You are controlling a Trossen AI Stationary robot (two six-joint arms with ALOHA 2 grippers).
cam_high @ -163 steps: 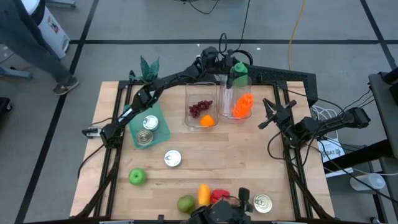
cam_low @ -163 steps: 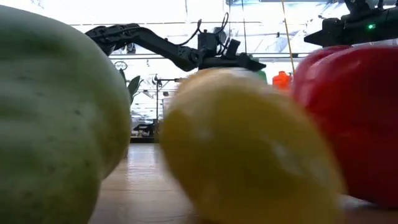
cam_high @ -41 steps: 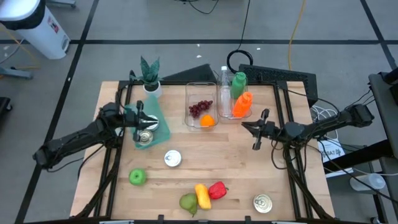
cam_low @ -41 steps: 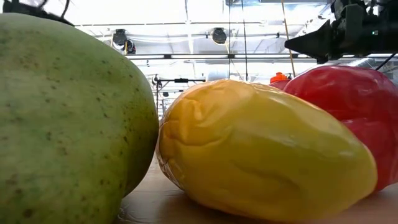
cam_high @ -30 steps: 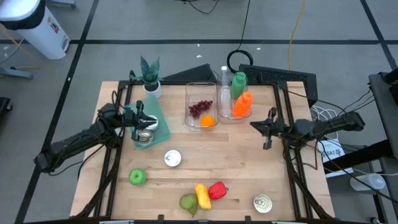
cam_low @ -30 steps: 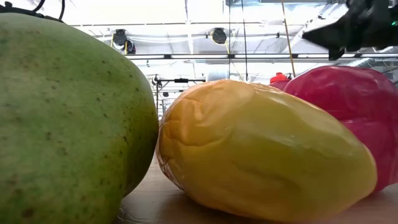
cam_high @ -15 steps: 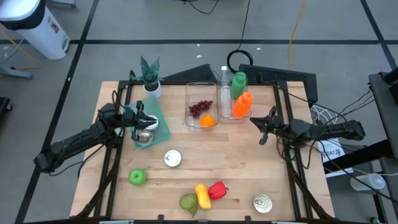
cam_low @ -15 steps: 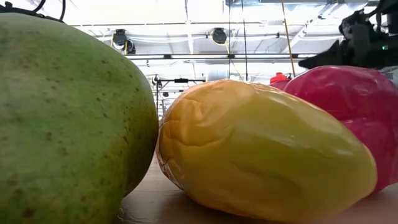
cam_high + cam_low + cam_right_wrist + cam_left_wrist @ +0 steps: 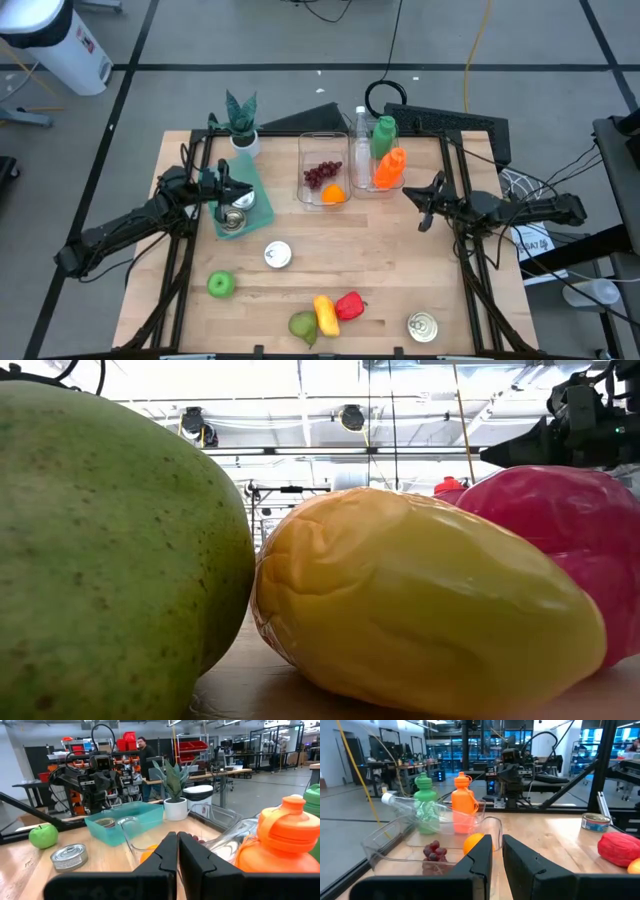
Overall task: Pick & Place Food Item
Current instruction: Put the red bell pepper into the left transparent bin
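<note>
Both pincers are clenched on nothing: the right gripper (image 9: 422,206) hangs over the table (image 9: 380,270) at about 3 o'clock of centre, pointing toward the bins, and the left gripper (image 9: 222,190) sits at about 9 o'clock, at the near edge of the teal tray (image 9: 256,195). One clear bin (image 9: 322,145) stands at 12 o'clock and holds a bunch of grapes (image 9: 320,175) and an orange (image 9: 333,194). A second clear bin (image 9: 368,187) just to its 3 o'clock side holds three bottles: a clear bottle (image 9: 361,128), a green bottle (image 9: 383,136) and an orange bottle (image 9: 390,169). The teal tray holds two tins (image 9: 232,221). A third tin (image 9: 277,255) lies on the bare wood at 7 o'clock of the grape bin, and a fourth tin (image 9: 422,326) sits near the table's 5 o'clock corner. One potted plant (image 9: 240,118) stands at the 11 o'clock corner. A green apple (image 9: 220,285) lies alone at 8 o'clock. At 6 o'clock three pieces touch in a row: a pear (image 9: 300,325), a yellow pepper (image 9: 325,314) and a red pepper (image 9: 349,305); these three fill the low view, blocking nearly all of the table behind them. Nothing lies between either gripper and the bins. In the right wrist view a person (image 9: 145,750) stands far back in the room.
</note>
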